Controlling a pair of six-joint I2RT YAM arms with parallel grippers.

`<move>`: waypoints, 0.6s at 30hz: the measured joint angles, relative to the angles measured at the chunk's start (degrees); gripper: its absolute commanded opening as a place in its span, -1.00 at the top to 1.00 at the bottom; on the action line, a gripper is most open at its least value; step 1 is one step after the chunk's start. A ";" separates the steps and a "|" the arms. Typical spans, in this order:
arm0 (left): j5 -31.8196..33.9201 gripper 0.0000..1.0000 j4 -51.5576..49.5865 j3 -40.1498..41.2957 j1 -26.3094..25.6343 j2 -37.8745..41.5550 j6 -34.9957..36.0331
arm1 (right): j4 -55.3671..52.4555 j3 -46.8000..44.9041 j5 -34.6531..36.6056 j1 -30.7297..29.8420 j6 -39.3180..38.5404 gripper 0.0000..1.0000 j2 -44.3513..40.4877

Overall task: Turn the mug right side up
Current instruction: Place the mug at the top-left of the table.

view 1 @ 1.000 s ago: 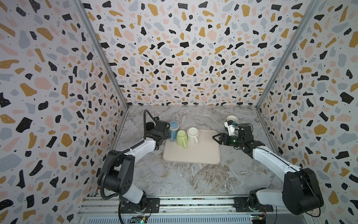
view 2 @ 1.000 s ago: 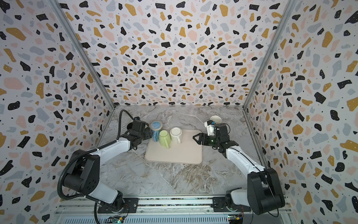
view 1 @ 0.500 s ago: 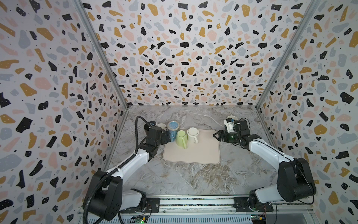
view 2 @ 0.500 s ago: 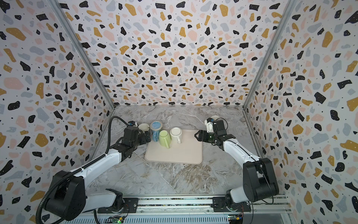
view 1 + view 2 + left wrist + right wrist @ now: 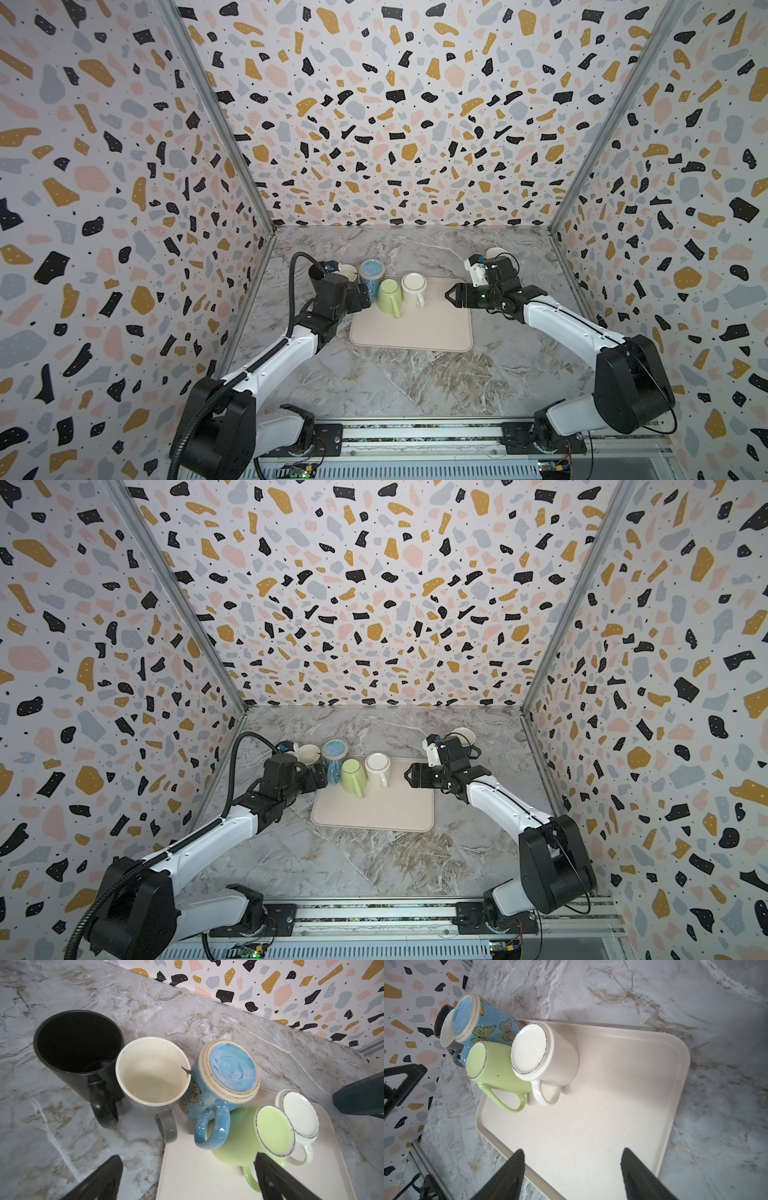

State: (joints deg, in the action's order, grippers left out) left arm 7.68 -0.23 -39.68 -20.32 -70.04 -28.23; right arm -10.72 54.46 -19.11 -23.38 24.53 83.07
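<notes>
Mugs stand in a row across the far part of the marble table (image 5: 415,386). Furthest left is a black mug (image 5: 76,1039), mouth up, touching a grey mug (image 5: 153,1076) with a pale inside, also mouth up; both are on the bare table, handles towards the left arm.

Next comes the blue mug (image 5: 231,1068) with butterflies, upside down with its base facing up, at the far left corner of the cream tray (image 5: 415,332). Whether it rests on the tray or just off it cannot be told. The left hand (image 5: 368,297) hovers just in front of it, its jaws spread wide with nothing between them.

Beside the blue mug and touching it is the green mug (image 5: 390,293), upside down on the tray. The white mug (image 5: 413,284) is just beside that, upside down as well, its handle towards the near side. The rest of the tray is bare.

Over the tray's right edge hangs the right hand (image 5: 449,296), pointing at the white mug but well apart from it, jaws parted and empty. Behind the right wrist a pale-rimmed mug (image 5: 495,252) stands on the table near the far right wall, mostly hidden.
</notes>
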 measured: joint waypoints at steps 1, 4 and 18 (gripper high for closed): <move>-0.15 -1.00 0.00 0.02 0.00 0.09 0.00 | 0.28 -0.20 0.04 0.00 0.00 -0.49 -0.02; -0.28 -1.00 -0.09 0.20 0.00 0.68 -0.07 | 1.62 -2.01 0.02 0.00 0.02 -0.49 -0.22; 0.37 -1.00 -2.29 1.44 -4.63 2.71 -2.16 | 5.18 -9.07 -0.07 0.00 -0.13 -0.49 -5.77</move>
State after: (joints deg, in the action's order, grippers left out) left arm 8.05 -2.52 -38.24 -24.95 -67.33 -30.39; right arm -5.54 45.39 -19.18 -23.38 24.40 77.30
